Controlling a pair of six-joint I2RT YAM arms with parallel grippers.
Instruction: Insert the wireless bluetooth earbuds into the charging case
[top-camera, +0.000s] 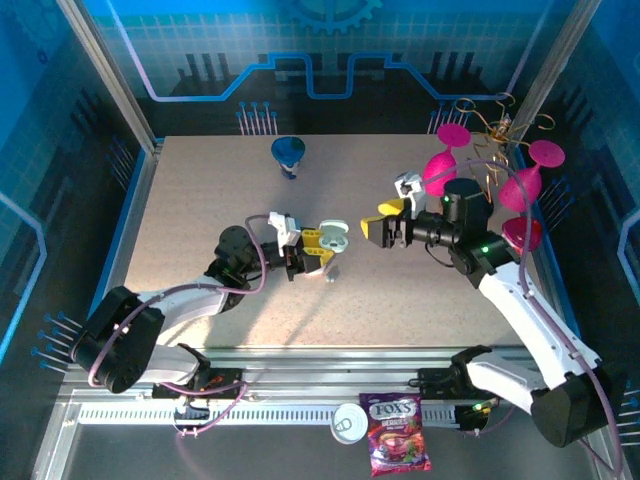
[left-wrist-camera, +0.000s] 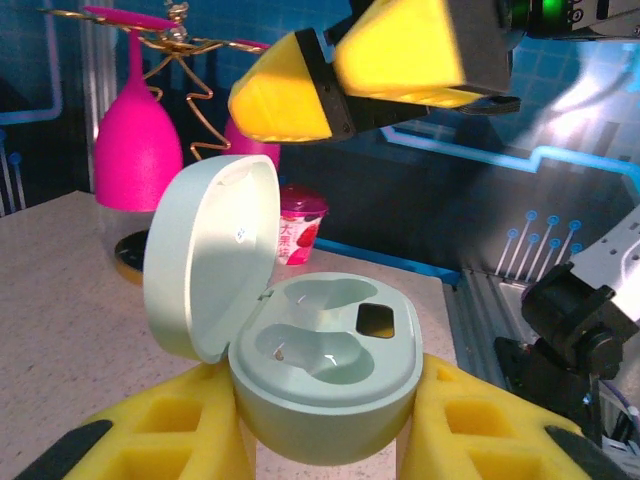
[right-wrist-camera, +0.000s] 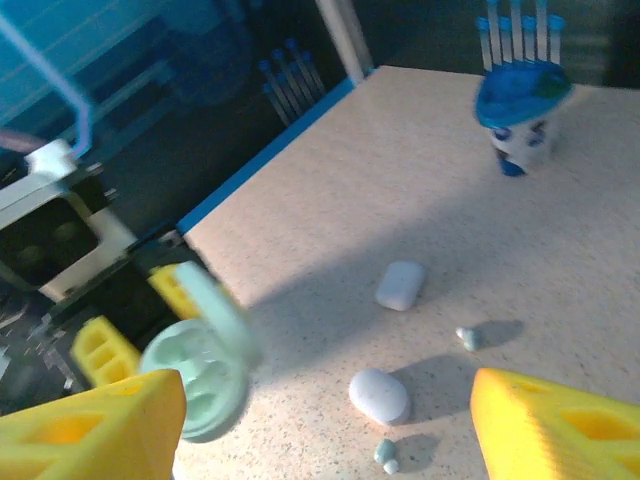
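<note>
Two earbuds (right-wrist-camera: 467, 338) lie loose on the table (right-wrist-camera: 420, 180) beside white cases (right-wrist-camera: 400, 285). The left claw (left-wrist-camera: 325, 445) is clamped on the open charging case (left-wrist-camera: 335, 385), lid tipped back so its seemingly empty wells face up; the right claw (right-wrist-camera: 325, 430) hangs near the case, fingers apart, reaching for it.

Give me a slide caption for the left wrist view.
Left pincer grips the open, apparently empty mint-green charging case, with the right pincer poised just above it.

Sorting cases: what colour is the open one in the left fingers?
The case is pale mint green; left wrist view.
</note>
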